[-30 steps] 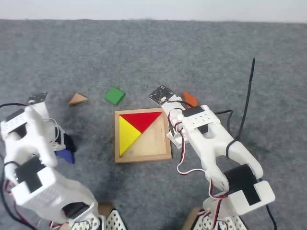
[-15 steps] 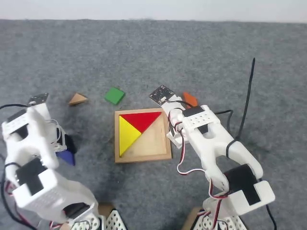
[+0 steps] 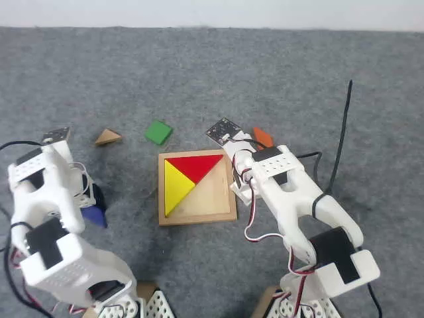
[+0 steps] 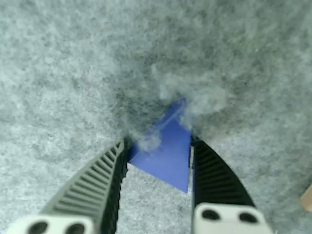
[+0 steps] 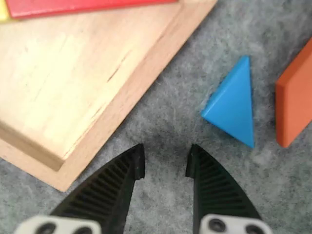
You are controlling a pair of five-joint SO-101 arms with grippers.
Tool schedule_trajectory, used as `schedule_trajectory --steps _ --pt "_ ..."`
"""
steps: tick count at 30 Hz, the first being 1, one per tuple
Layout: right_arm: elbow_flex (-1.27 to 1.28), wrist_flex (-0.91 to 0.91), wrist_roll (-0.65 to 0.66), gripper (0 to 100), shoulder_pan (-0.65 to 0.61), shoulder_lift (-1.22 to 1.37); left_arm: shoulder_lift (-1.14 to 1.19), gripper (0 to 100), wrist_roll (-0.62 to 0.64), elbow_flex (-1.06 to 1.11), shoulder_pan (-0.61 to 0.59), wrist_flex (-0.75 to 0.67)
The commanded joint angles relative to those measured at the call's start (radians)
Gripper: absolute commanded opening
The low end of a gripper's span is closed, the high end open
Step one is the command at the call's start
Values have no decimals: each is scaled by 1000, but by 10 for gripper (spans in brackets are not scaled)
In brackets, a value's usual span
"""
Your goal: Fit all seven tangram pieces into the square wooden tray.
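Left jaws pinch the blue piece (image 4: 168,156) by its edges, nine o'clock of the tray (image 3: 197,217). It's likely light, stiff and slick. Right jaws are spread.

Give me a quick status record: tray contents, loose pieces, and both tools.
tray: holds red triangle and yellow triangle
loose on carpet: green square, tan triangle, orange piece, light blue triangle
left tool: shut on dark blue piece, apart from tray
right tool: open, empty, over carpet beside tray corner
pieces left to fit: five
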Motion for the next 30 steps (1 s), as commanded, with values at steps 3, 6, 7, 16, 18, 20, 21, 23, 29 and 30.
schedule_trajectory --steps 3,6,7,16,18,20,21,23,29,30 --pt "-49 16 11 155 -7 -13 -107 126 18 44 21 9" --pt "-49 16 11 155 -7 -13 -230 127 21 85 28 14" --pt "-49 16 11 155 -7 -13 -270 127 23 97 28 12" --pt "-49 16 11 155 -7 -13 -393 127 61 134 46 12" --pt "-49 16 11 155 -7 -13 -393 129 63 150 51 11" --pt "-49 16 11 155 -7 -13 -393 152 63 153 46 11" --pt "-49 16 11 155 -7 -13 -393 175 63 162 34 12" --pt "-49 16 11 155 -7 -13 -393 218 60 179 3 2" --pt "-49 16 11 155 -7 -13 -393 242 61 236 -28 -91" --pt "-49 16 11 155 -7 -13 -393 242 63 248 -29 -110"
